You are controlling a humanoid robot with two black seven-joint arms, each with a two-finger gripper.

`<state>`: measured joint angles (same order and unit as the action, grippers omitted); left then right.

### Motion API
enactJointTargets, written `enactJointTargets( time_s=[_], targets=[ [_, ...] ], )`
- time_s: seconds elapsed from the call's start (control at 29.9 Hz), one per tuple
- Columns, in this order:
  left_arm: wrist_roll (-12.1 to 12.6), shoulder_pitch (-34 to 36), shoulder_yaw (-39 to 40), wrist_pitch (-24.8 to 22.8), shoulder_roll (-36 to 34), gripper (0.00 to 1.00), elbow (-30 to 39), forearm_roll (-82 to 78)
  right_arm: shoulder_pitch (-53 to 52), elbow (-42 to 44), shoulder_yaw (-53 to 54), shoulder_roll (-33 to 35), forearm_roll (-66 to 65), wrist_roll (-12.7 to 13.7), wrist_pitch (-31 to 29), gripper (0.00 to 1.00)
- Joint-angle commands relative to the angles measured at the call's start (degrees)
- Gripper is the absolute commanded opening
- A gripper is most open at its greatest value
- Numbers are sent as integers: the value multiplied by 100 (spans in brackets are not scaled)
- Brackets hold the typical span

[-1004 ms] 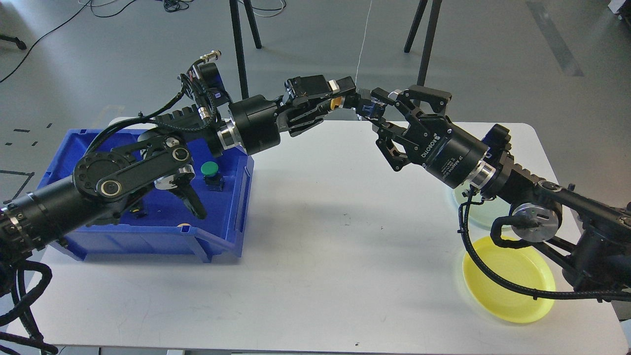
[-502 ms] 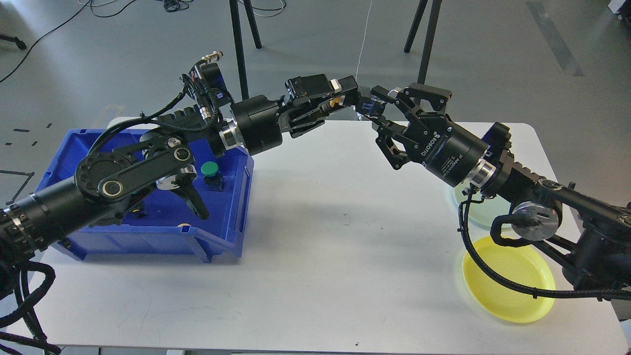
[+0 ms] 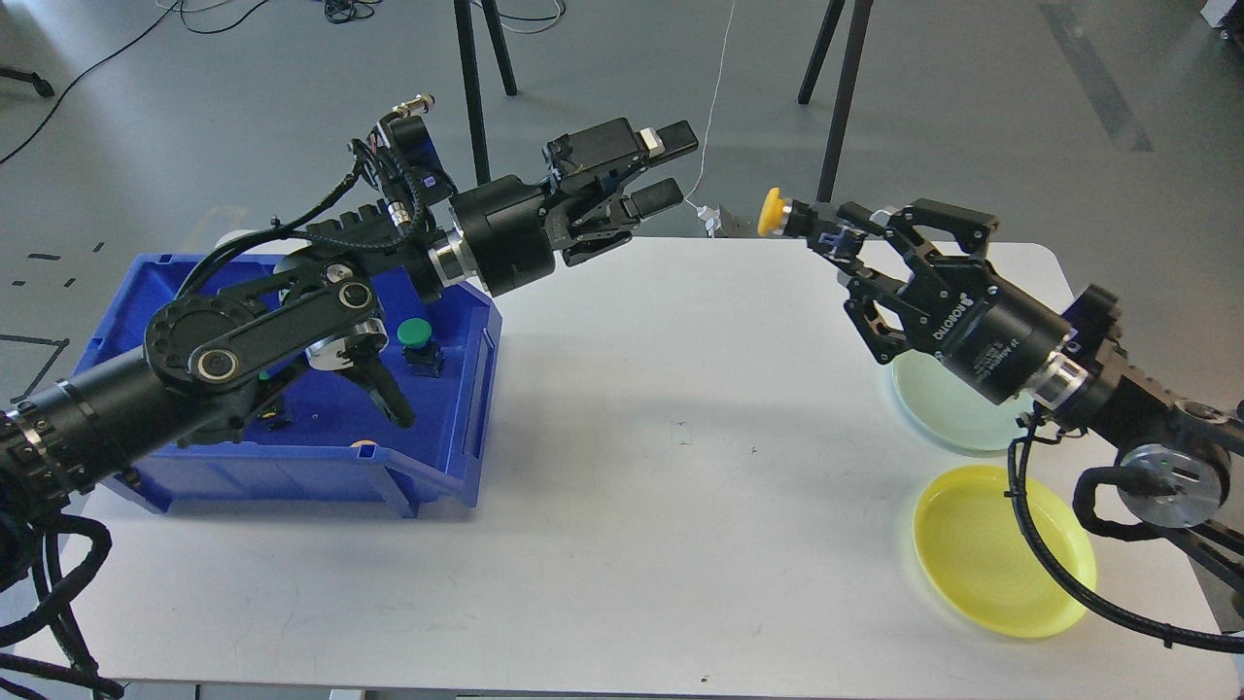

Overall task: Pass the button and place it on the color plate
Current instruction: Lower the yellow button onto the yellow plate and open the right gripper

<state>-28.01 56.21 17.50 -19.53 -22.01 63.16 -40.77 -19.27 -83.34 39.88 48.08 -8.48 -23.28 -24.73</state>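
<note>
Item: small yellow mushroom-head push button (image 3: 775, 211), pinched in right claw (image 3: 814, 228), held above white worktop (image 3: 661, 457) at 1 o'clock. Left claw (image 3: 663, 167): fingers spread, holding nothing, at 11 o'clock. Round yellow plastic plate (image 3: 1001, 549) lies at 4 o'clock.

Two plates lie on the table (image 3: 622, 467) right of the blue bin (image 3: 442, 476): one yellow plate (image 3: 982, 569) and one pale green plate (image 3: 938, 408). Two buttons can be counted with certainty: one yellow button (image 3: 773, 212), up in the air well right of the bin, and one green button (image 3: 415, 333) inside the bin. Other small items in the bin are too hidden to count. One bin.
</note>
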Motion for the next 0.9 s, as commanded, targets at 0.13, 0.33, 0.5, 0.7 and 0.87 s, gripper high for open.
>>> enactJointTargets(
  time_s=[0.13,0.33,0.5,0.7,0.87],
  targets=[
    [1,-14,-10,-6,4,83,-14,52,2135,19,468,808,1057,-63,4,4],
    [1,-40,-10,-7,4,83,-14,61,2989,256,389,747,1235,-63,56,5],
    [1,-49,-10,64,30,83,-14,52,3271,397,380,676,1252,-63,74,8],
    [1,-76,-10,81,66,84,12,70,3351,845,380,89,1288,-54,30,26],
    [1,-84,42,90,22,84,30,87,3351,889,406,-167,1296,-63,48,58]
  ],
)
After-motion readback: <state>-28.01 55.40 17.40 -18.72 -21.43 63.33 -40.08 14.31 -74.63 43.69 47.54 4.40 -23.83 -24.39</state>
